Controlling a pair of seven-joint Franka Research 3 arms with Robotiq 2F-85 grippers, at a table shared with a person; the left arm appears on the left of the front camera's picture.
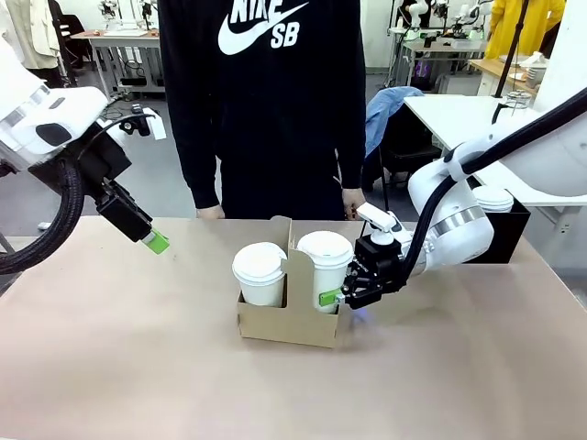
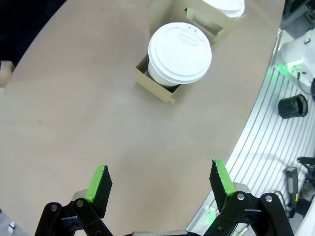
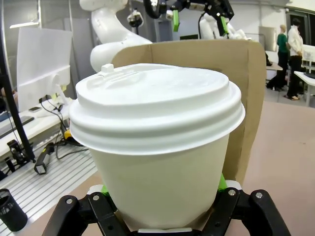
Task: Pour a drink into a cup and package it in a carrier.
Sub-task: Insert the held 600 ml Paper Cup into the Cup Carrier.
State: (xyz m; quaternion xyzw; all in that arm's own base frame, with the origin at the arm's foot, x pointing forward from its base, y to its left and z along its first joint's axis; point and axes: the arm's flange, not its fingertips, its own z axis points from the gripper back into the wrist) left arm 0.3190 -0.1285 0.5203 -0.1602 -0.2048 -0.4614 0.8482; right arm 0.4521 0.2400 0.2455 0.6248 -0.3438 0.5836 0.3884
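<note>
A brown cardboard carrier (image 1: 292, 316) sits in the middle of the table (image 1: 110, 367). Two white cups with dome lids are at it, one on each side of its tall middle handle (image 1: 295, 261), the right one not yet down in its hole. The right gripper (image 1: 341, 298) reaches in low from the right side and squeezes the right cup (image 1: 325, 266) near its bottom, just above the carrier's edge. In the right wrist view, the cup (image 3: 157, 147) sits snug between the two black fingers. The left cup (image 1: 260, 272) stands free in its hole. The left gripper (image 1: 154, 241) hangs in the air, well to the left of the carrier, with its fingers spread wide and nothing in them. A person in a black top stands at the far side of the table.
</note>
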